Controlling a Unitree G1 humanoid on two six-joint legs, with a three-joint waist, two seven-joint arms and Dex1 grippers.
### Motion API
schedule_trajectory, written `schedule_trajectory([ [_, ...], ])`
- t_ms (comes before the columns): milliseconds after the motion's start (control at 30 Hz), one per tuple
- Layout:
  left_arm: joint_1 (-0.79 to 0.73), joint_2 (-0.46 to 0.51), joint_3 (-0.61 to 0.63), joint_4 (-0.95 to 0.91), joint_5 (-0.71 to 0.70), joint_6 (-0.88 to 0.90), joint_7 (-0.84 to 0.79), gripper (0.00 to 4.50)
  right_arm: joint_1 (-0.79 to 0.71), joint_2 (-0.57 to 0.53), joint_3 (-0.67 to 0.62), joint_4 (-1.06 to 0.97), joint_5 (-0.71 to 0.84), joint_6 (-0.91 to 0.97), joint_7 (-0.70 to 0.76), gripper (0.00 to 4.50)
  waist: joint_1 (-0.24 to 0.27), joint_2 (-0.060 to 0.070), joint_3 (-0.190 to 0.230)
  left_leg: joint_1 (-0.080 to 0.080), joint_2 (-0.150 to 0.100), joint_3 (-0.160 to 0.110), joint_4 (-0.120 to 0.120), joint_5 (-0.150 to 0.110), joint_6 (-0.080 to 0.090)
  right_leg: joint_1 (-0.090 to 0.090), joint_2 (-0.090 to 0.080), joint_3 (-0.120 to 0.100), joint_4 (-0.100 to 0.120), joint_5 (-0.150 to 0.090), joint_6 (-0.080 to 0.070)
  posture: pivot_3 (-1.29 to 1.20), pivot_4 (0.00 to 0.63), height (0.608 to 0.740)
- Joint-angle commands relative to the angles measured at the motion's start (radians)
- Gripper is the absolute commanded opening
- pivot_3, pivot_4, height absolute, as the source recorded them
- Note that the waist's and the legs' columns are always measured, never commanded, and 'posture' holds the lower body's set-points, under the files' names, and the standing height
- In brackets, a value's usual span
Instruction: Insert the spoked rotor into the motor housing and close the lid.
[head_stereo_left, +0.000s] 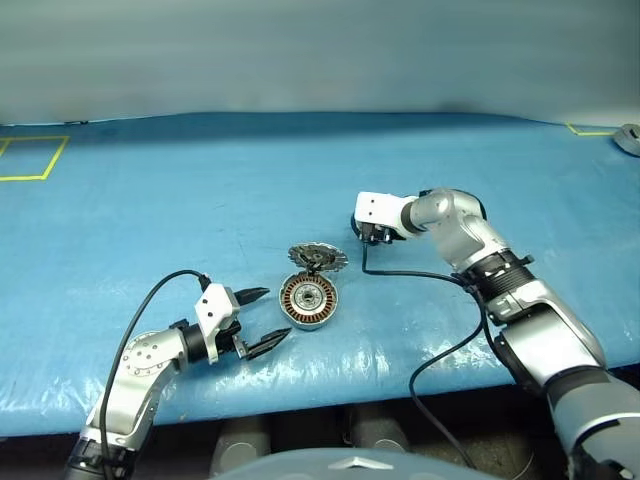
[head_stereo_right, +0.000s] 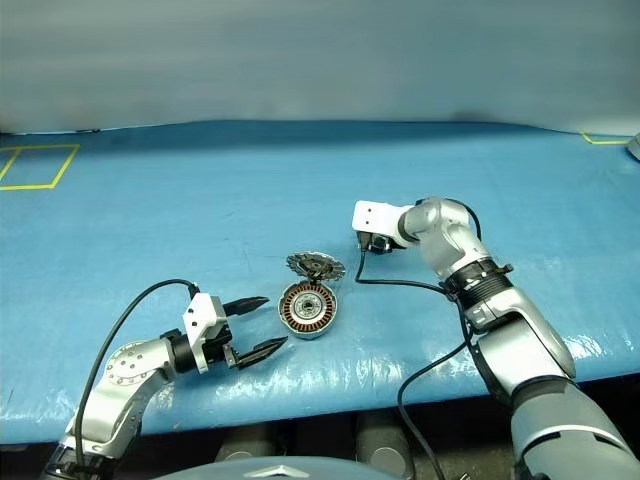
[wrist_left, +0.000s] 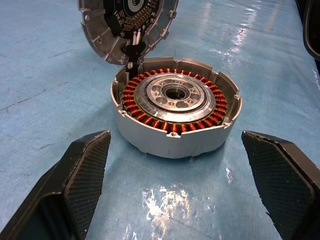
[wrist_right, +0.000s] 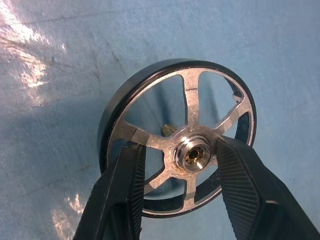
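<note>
The right claw (wrist_right: 177, 160) is holding the spoked rotor (wrist_right: 190, 115), and its two fingers are sitting either side of the central hub, poking through the gaps between the spokes. They look to be gripping the hub, though how firmly is hard to call. The rotor is held just above the blue desk (head_stereo_left: 150, 200) beyond and to the robot's right of the motor housing (head_stereo_left: 308, 300), well apart from it.

The housing is resting open side up, copper windings ringing the silver centre, and the lid (head_stereo_left: 317, 258) is standing tilted up on the housing's far edge, joined there, inner face showing. The left claw (head_stereo_left: 262, 322) is hovering just to the robot's left of the housing, fingers spread wide, holding nothing.

Handling call: the rotor looks like solid, stiff metal, probably weighty for its size, and that polished hub is looking slippery. Pinching the hub keeps it level and centred for the drop-in; the thick dark rim is the other option. If the rim carries magnets, it could snap toward the housing, so a steady, square lowering seems wise. The thin wires at the lid's joint look fragile.
</note>
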Motion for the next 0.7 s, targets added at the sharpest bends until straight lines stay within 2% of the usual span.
schedule_trajectory([
  [33, -0.013, -0.002, -0.001, -0.004, -0.005, -0.012, -0.010, 4.50, 0.042, -0.033, -0.098, -0.190, 0.010, 0.105, -0.029, 1.79, 0.001, 0.000, 0.000, 0.000, 0.000, 0.000, 0.000, 0.000, 0.000, 0.000, 0.000, 0.000, 0.000, 0.000, 0.000, 0.00, 0.150, 0.740],
  [200, -0.032, -0.005, -0.011, 0.005, -0.006, -0.007, -0.021, 4.50, 0.190, -0.070, -0.190, -0.488, 0.017, 0.248, -0.049, 1.79, 0.005, 0.000, 0.000, 0.000, 0.000, -0.001, 0.000, 0.000, 0.000, 0.000, 0.001, -0.001, 0.000, 0.000, 0.000, 0.00, 0.150, 0.740],
  [333, -0.052, -0.007, -0.022, 0.005, -0.008, 0.004, -0.026, 4.50, 0.389, -0.091, -0.324, -0.764, 0.082, 0.346, -0.051, 1.79, 0.017, 0.000, 0.000, -0.001, 0.000, -0.001, 0.000, 0.000, 0.000, 0.000, 0.001, -0.001, 0.000, 0.000, 0.001, 0.00, 0.150, 0.740],
  [600, -0.101, -0.003, -0.025, 0.034, -0.015, 0.011, -0.050, 4.50, 0.794, 0.040, -0.629, -1.101, 0.372, 0.391, -0.068, 1.79, 0.018, 0.000, 0.000, -0.001, 0.000, -0.003, 0.002, 0.000, 0.000, 0.002, 0.001, -0.002, 0.000, -0.002, 0.002, 0.00, 0.150, 0.740],
  [700, -0.115, -0.006, -0.036, 0.041, -0.011, 0.016, -0.056, 4.50, 0.899, 0.088, -0.668, -1.171, 0.480, 0.421, -0.061, 1.79, 0.013, 0.000, 0.000, -0.001, 0.000, -0.003, 0.003, 0.000, 0.000, 0.001, 0.001, -0.001, 0.000, -0.002, 0.002, 0.00, 0.150, 0.740],
])
